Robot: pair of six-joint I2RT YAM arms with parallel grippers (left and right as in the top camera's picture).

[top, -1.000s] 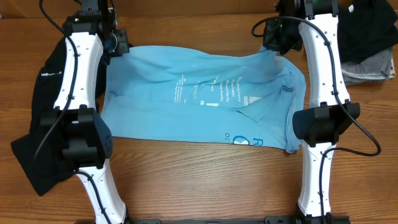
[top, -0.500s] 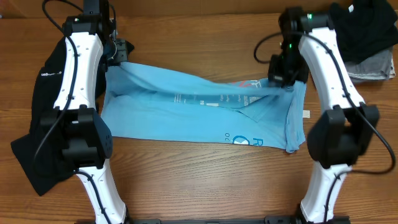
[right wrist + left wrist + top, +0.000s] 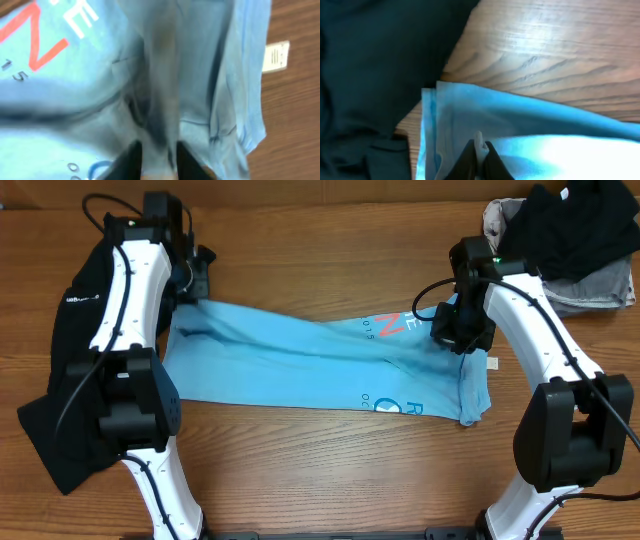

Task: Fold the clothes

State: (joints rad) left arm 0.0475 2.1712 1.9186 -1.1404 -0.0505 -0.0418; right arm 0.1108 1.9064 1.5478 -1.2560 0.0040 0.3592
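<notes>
Right hand lets go of a soft, creased ridge of blue T-shirt.

We see the T-shirt spread across the middle of the table, between the two arms. The left gripper sits at its far left corner and the right gripper at its far right edge (a small tag lies just beside that edge). A second garment lies at the table's left side, under the left arm. A pile of clothes fills the far right corner.

Overhead, the small print on the T-shirt is left unreadable; a dark garment is partly hidden beneath the left arm
</notes>
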